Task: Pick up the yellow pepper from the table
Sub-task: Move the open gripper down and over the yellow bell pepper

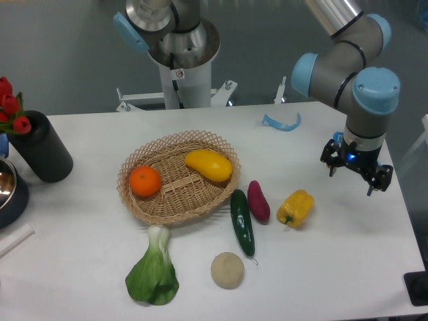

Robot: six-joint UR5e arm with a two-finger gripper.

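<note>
A bok choy [153, 274] and a round beige potato [227, 270] lie nearest on the white worktop [348, 267]. Behind them a green cucumber [243, 221] and a purple sweet potato [258, 200] lie side by side, with the yellow pepper [295, 208] just right of them. The tool [356, 172] hangs right of and beyond the pepper, apart from it, fingers spread and empty
</note>
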